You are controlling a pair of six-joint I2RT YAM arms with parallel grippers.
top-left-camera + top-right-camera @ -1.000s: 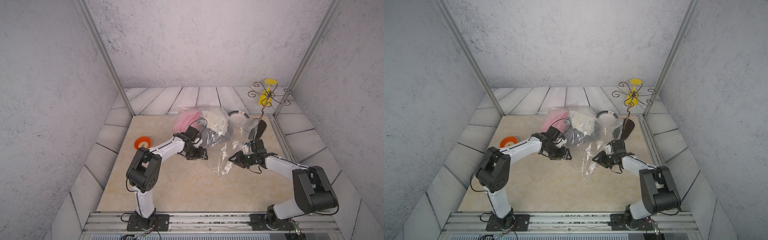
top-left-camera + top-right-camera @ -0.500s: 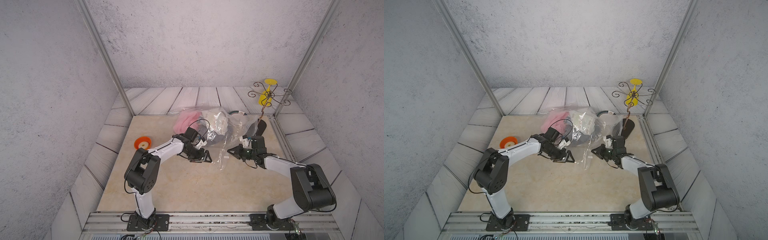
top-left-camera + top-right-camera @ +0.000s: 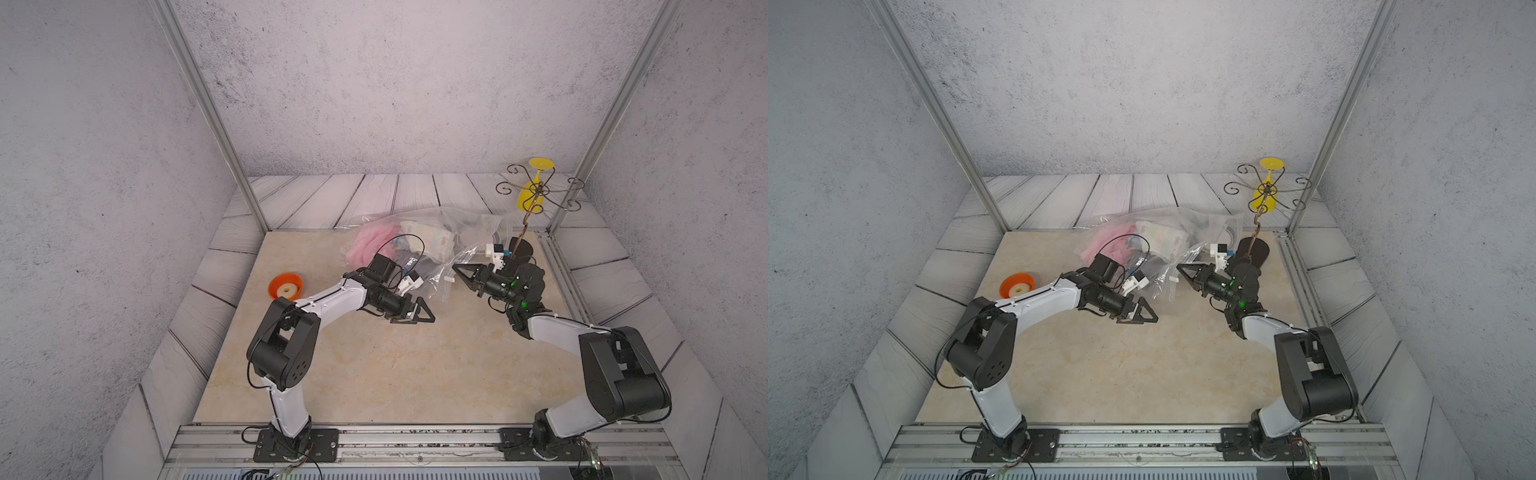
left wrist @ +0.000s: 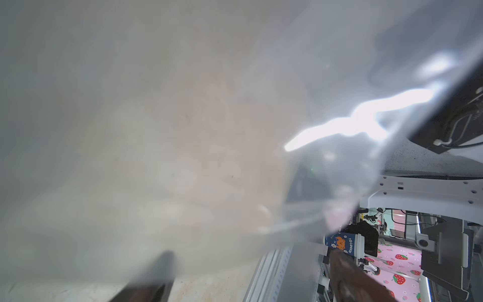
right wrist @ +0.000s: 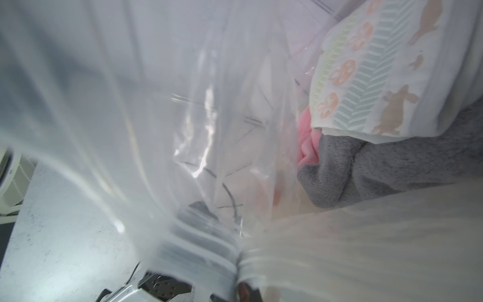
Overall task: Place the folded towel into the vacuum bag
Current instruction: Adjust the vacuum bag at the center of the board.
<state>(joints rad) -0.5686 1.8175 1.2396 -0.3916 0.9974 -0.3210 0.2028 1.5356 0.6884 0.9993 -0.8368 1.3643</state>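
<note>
The vacuum bag (image 3: 457,226) (image 3: 1187,222), clear and crinkled, lies at the back of the table. Bunched inside it are a pink towel (image 3: 368,245), a patterned cream towel (image 5: 371,68) and a grey towel (image 5: 392,170). My right gripper (image 3: 456,267) (image 3: 1179,267) (image 5: 243,285) is shut on the bag's zip edge and holds it off the table. The white slider clip (image 3: 449,279) hangs just below it. My left gripper (image 3: 417,318) (image 3: 1142,318) (image 4: 251,258) is open by the bag's near flap, with loose film blurring its wrist view and nothing gripped.
An orange dish with a white ring (image 3: 284,286) (image 3: 1016,286) sits left of the left arm. A wire stand (image 3: 536,195) (image 3: 1266,191) carrying a yellow glass rises at the back right on its dark base (image 3: 521,249). Frame posts stand at both back corners.
My right gripper shut on the bag's edge and carried it up and toward the back. My left gripper slid toward the front right, away from the towels, and opened wider.
</note>
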